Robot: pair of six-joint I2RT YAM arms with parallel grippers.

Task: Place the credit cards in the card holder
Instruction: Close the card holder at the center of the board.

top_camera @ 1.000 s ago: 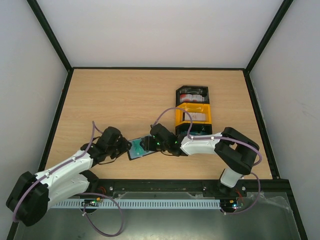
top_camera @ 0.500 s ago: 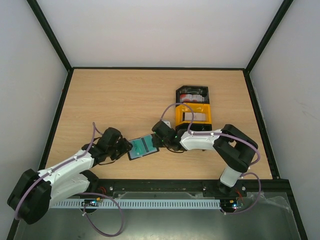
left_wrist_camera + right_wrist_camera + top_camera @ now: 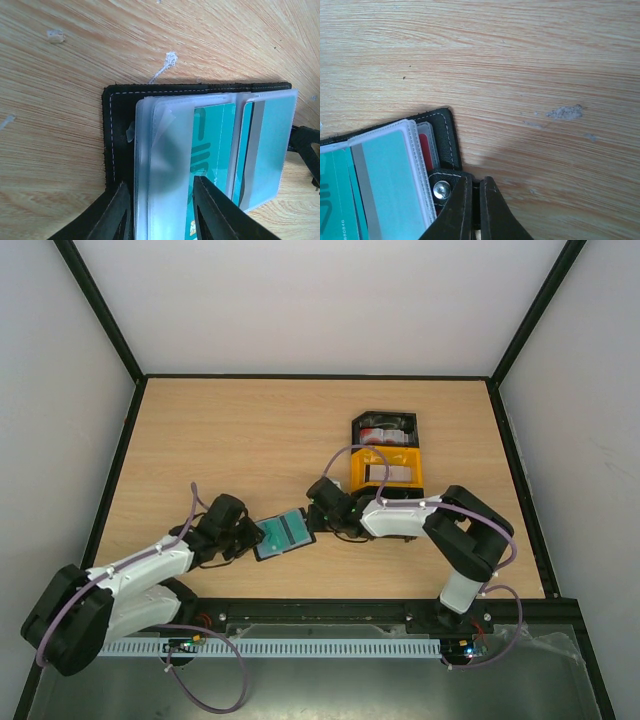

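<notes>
The shut right gripper (image 3: 477, 183) is sitting at the snap tab (image 3: 451, 176) of the small black folding card holder (image 3: 117, 130). The left gripper (image 3: 162, 200) is straddling its clear sleeves (image 3: 165, 130), and I cannot tell if it is squeezing. Tugging apart could be spilling the teal plastic cards (image 3: 270, 145).

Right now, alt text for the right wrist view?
The right gripper, shut, sits at the snap tab of the open black card holder on a wooden table. A teal card with a grey stripe fills the top clear sleeve; a red card edge shows behind it.
</notes>
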